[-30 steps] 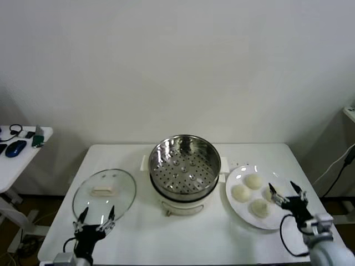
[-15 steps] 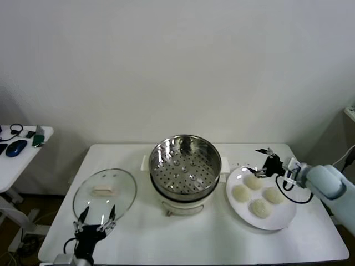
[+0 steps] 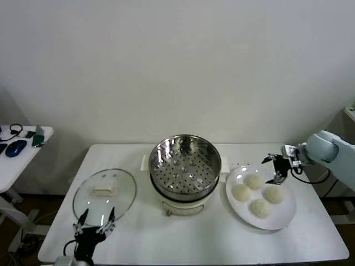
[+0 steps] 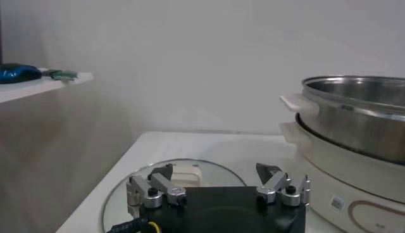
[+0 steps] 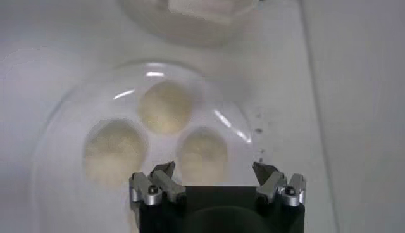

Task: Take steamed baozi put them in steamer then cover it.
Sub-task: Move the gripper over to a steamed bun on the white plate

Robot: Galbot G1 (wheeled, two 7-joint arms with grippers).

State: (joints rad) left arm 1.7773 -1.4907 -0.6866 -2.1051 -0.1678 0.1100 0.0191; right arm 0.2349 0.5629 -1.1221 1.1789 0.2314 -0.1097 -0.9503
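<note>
Four cream-white baozi (image 3: 254,181) lie on a white plate (image 3: 283,218) at the right of the table. My right gripper (image 3: 274,169) is open and empty, hovering over the plate's far right part, above the baozi (image 5: 202,154) nearest it. The shiny steamer (image 3: 184,164) stands empty on its cream pot base at the table's middle. The glass cover (image 3: 105,193) lies flat at the left. My left gripper (image 3: 94,221) is open, parked at the front edge just before the cover (image 4: 183,179).
A small side table (image 3: 22,145) with a mouse and small items stands at the far left. The steamer (image 4: 354,114) rises well to the right of the left gripper. The table's front middle is bare white surface.
My right arm swung from the front right corner up over the plate, then drew back to the plate's far right side. The left arm has not moved.
</note>
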